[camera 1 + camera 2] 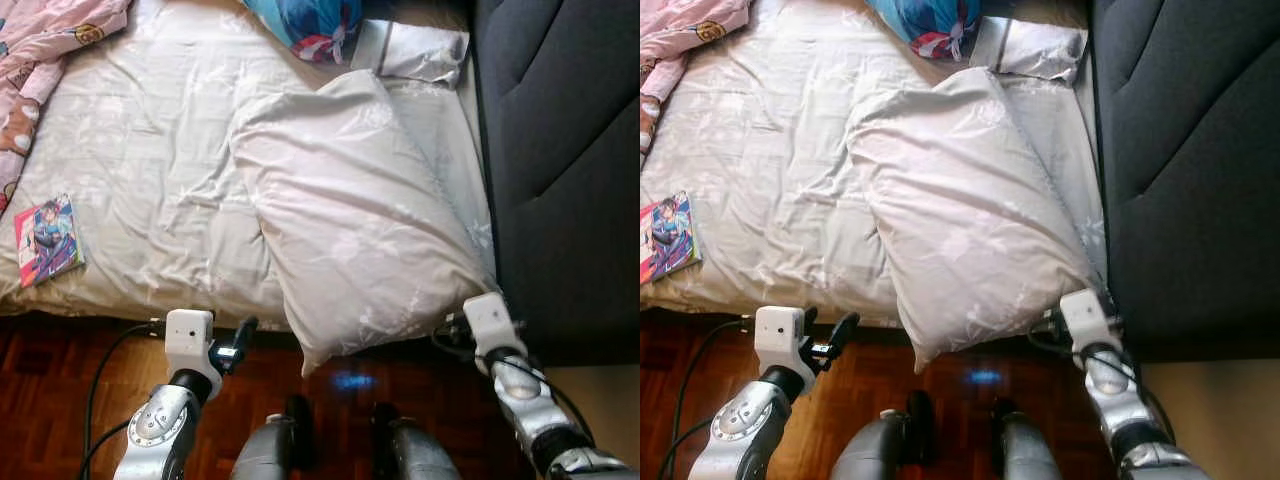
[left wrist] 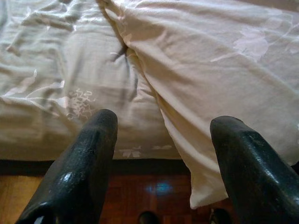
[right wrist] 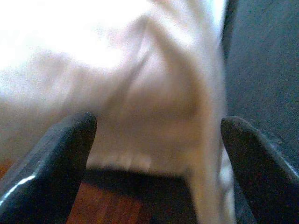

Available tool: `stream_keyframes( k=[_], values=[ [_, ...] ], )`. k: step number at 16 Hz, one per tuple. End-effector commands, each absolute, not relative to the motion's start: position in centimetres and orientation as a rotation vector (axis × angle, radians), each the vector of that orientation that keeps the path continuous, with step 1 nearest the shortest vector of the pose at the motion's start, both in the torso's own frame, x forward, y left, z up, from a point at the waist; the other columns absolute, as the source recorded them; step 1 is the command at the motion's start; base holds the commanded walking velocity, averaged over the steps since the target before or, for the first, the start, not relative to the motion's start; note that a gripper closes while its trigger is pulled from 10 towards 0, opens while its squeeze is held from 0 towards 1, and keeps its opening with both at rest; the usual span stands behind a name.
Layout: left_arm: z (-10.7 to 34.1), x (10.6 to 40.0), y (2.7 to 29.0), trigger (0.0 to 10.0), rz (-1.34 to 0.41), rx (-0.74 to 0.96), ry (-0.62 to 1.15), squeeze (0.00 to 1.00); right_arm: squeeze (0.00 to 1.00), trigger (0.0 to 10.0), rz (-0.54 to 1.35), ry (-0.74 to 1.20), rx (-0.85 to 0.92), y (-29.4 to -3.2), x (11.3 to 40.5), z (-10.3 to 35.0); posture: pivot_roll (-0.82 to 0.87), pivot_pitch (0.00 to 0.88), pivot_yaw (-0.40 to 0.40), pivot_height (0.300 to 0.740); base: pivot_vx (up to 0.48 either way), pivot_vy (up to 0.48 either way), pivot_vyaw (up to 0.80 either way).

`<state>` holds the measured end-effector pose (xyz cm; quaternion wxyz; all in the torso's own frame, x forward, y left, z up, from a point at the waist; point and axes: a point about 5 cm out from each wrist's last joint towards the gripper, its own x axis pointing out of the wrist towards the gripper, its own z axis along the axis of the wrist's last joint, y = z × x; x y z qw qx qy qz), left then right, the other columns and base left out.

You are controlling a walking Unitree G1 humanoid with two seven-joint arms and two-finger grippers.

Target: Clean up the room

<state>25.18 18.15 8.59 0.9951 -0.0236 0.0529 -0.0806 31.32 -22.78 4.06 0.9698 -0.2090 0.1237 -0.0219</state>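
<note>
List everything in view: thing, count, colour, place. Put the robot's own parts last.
bed: one, pale grey sheet, fills the middle of the scene
pillow: one, pale pinkish white, on the bed, one corner hanging over the near edge
book: one, pink and blue cover, on the bed near its near left corner
blanket: one, pink with prints, far left on the bed
bundle: one, blue with red, far side of the bed
small pillow: one, pale grey, beside the bundle by the headboard
headboard: one, dark grey, padded, right
floor: dark red-brown wood, below the bed
left tool: open, at the bed's near edge
right tool: open, at the pillow's corner
</note>
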Motion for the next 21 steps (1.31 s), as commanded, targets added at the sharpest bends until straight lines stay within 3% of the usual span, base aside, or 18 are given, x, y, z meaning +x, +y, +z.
stream_keyframes(
  k=[1,4,8,13,15,18,21],
  values=[
    [7.9,24.4,18.4,10.0,-0.156,-0.045,0.149,0.0,0.0,10.0,-0.07,0.249,-0.402,-23.2,30.6,3.6,0.11,0.462,0.09,0.74,0.0,0.0,0.0],
    [6.9,25.0,18.6,10.0,-0.158,-0.03,0.183,0.0,0.0,10.0,-0.071,0.208,-0.409,-23.2,30.9,4.1,0.1,0.462,0.082,0.74,0.0,0.0,0.0],
    [7.1,27.5,20.4,10.0,0.032,0.03,0.136,0.0,0.0,10.0,0.028,0.231,-0.408,-22.8,31.0,4.0,0.08,0.45,0.038,0.74,0.0,0.0,0.0],
    [6.7,28.2,17.7,10.0,-0.055,-0.062,0.125,0.0,0.0,10.0,0.036,0.246,-0.459,-23.9,31.0,4.3,0.05,0.467,0.009,0.74,0.0,0.0,0.0],
    [6.9,28.3,16.9,10.0,-0.069,-0.084,0.107,0.0,0.0,10.0,-0.009,0.235,-0.329,-23.9,31.3,4.6,0.05,0.464,-0.002,0.74,0.0,0.0,0.0],
    [6.4,27.8,17.0,10.0,-0.061,-0.078,0.099,0.0,0.0,10.0,0.059,0.091,-0.173,-21.7,31.4,5.4,0.04,0.449,-0.006,0.74,0.0,0.0,0.0],
    [5.6,27.5,17.2,10.0,-0.051,-0.064,0.119,0.0,0.0,10.0,0.172,0.023,-0.131,-19.0,29.5,4.4,0.02,0.413,0.002,0.74,0.0,0.0,0.0]
  ],
)
